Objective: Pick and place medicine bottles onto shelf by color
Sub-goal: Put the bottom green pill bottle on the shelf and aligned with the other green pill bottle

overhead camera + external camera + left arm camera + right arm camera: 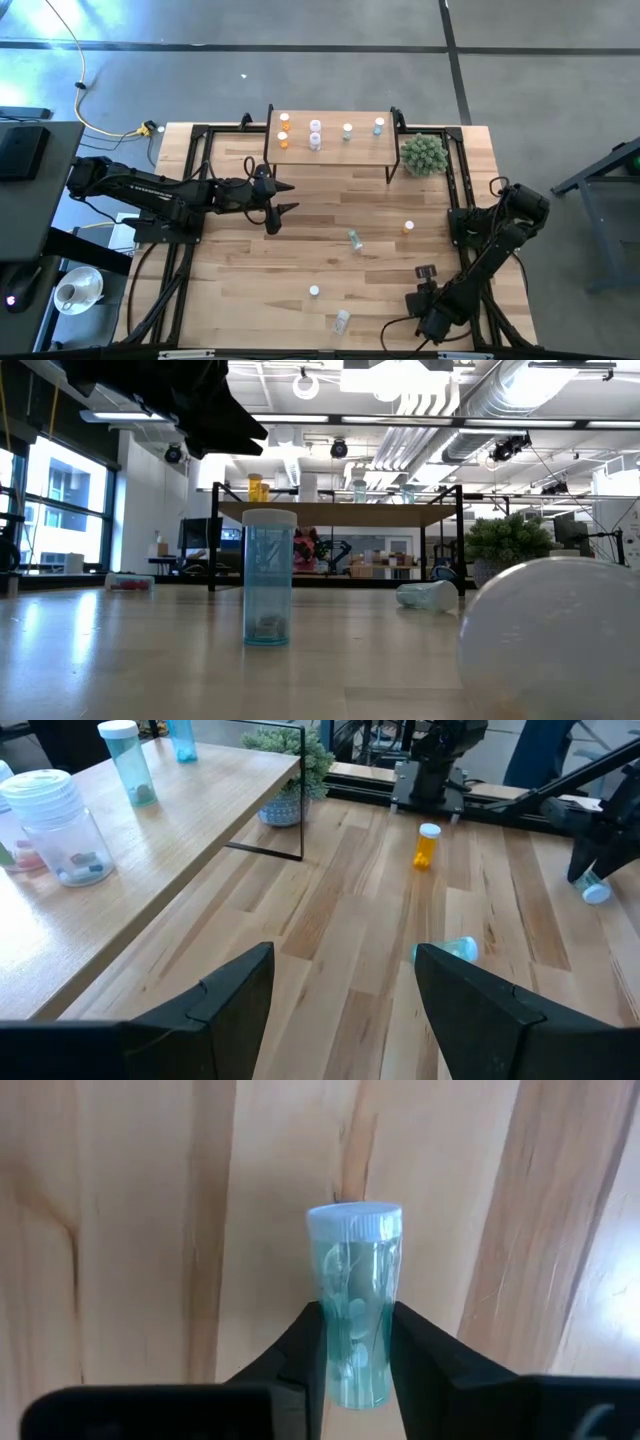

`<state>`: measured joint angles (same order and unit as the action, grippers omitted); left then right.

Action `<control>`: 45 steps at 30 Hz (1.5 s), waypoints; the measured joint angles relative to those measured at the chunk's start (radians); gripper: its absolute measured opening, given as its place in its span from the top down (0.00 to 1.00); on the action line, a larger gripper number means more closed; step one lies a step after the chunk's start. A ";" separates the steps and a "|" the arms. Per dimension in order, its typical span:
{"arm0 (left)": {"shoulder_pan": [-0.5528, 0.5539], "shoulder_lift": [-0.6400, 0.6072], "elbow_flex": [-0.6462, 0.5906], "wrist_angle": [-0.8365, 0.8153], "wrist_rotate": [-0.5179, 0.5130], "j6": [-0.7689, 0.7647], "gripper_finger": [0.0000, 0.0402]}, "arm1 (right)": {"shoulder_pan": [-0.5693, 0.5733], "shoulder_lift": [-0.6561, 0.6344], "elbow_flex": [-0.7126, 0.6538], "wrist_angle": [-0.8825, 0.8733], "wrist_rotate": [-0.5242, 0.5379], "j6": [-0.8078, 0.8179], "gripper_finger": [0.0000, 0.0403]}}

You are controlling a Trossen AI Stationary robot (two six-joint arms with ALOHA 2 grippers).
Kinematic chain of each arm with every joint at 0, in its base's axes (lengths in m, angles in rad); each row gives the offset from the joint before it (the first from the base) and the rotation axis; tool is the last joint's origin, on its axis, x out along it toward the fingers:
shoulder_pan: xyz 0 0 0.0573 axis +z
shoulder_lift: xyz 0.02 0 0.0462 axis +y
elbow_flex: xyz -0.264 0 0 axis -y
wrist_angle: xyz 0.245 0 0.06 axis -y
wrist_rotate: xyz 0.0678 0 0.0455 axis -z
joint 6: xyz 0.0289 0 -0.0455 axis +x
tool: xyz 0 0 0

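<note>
Right gripper (358, 1342) sits low over the near right part of the surface (300, 230), fingers closed tight around a green-tinted bottle (354, 1302) with a pale cap, pinched at its lower body; wood grain shows directly behind it. Left gripper (281, 198) hovers just in front of the shelf (330, 152), fingers spread wide, nothing between them. On the shelf: orange bottles (284, 131) at its left end, clear ones (315, 134) beside them, then a pale one and a blue one (379, 126) toward the right end. Loose on the surface: an orange bottle (408, 227), a green one lying down (354, 239), a blue one upright (267, 576). Spiky plant ball (424, 153) just right of the shelf.
</note>
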<state>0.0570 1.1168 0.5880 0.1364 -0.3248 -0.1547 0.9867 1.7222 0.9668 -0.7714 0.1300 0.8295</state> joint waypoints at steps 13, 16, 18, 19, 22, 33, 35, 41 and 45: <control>0.000 0.000 0.000 0.000 0.000 0.000 0.42 | -0.108 -0.024 0.000 0.215 0.400 -0.183 0.78; 0.000 0.000 0.000 -0.001 0.008 0.000 0.42 | -0.159 -0.048 0.000 0.262 0.486 -0.231 0.78; 0.000 0.000 0.000 -0.001 0.018 0.000 0.42 | -0.192 -0.065 0.000 0.289 0.537 -0.262 0.78; 0.000 0.000 0.000 -0.001 0.026 0.000 0.42 | -0.207 -0.074 0.000 0.303 0.562 -0.275 0.78; 0.000 0.000 0.000 -0.002 0.039 0.000 0.42 | -0.254 -0.102 0.000 0.340 0.629 -0.313 0.78; 0.000 0.000 0.000 0.008 0.055 0.000 0.42 | -0.416 -0.223 0.000 0.597 0.758 -0.608 0.78; 0.000 0.000 0.000 0.024 0.055 0.006 0.42 | -0.448 -0.241 0.000 0.665 0.758 -0.689 0.78; 0.000 0.000 0.000 0.051 0.054 0.027 0.42 | -0.529 -0.293 0.000 0.873 0.741 -0.898 0.78; 0.000 0.000 0.000 0.073 0.054 0.031 0.42 | -0.568 -0.322 0.000 0.974 0.653 -0.971 0.78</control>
<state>0.0570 1.1164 0.5877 0.2098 -0.2710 -0.1235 0.4183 1.4003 0.9672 0.2031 0.7830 -0.1410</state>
